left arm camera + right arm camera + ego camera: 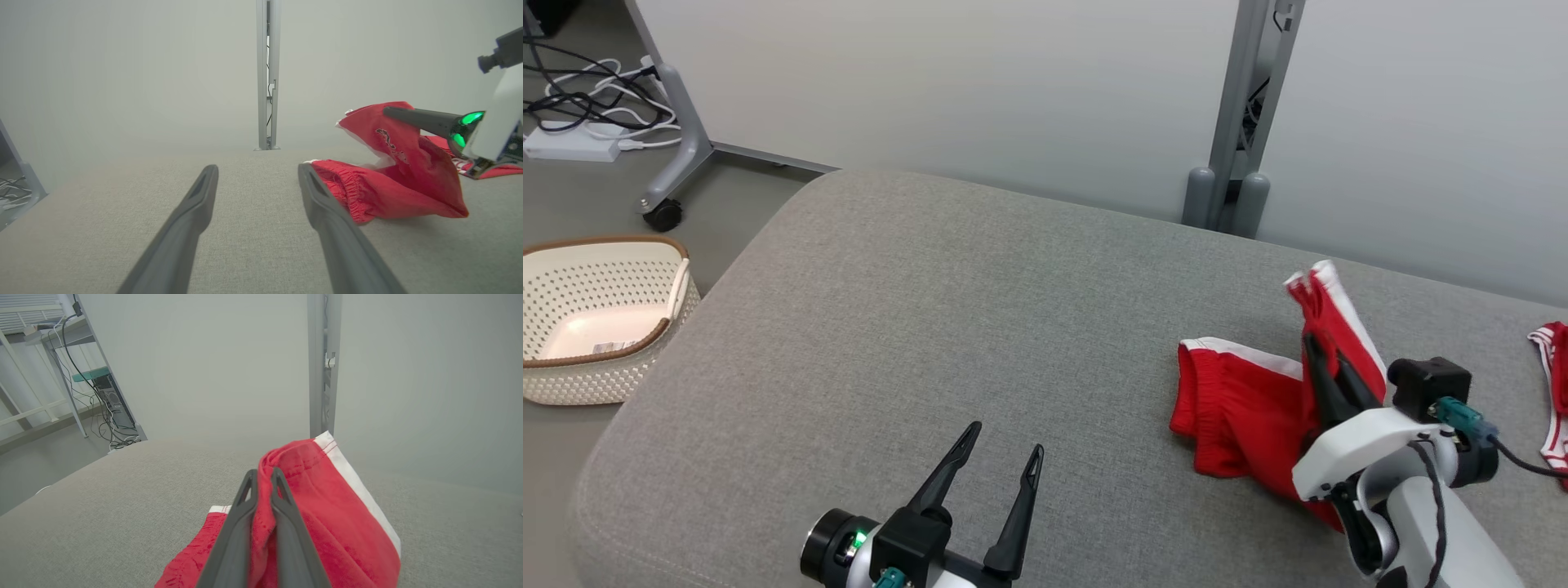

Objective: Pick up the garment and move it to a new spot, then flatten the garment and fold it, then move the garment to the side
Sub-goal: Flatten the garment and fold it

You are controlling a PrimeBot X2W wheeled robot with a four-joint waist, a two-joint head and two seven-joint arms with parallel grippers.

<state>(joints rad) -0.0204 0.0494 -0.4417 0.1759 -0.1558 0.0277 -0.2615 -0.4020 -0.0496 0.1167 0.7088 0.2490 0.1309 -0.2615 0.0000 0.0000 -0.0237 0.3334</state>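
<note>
Near the right edge of the grey cushion (931, 310): red garment (1233, 408) with white trim, bunched up. Its elastic waistband end lies flat on the fabric, facing the cushion's middle.

Right gripper (1319, 347): jaws pressed together, pinching a fold of the garment. The pinched part is raised off the cushion and a white-edged hem stands above the fingertips. The right wrist view agrees: red cloth is squeezed between the two fingers (231, 539) and drapes off to their right.

Left gripper (1006, 438): jaws spread wide with nothing between them. It sits by the front edge, roughly mid-width, fingers pointing toward the back edge. It's apart from the garment, to the garment's left. Can't tell whether it touches the cushion or sits just above it.

The left wrist view shows a dark printed mark on the lifted cloth, too small to read.

Second red-and-white piece (1553, 392) at the far right edge, cropped, probably another garment. Cream perforated basket (605, 380) on the floor off the left edge.
</note>
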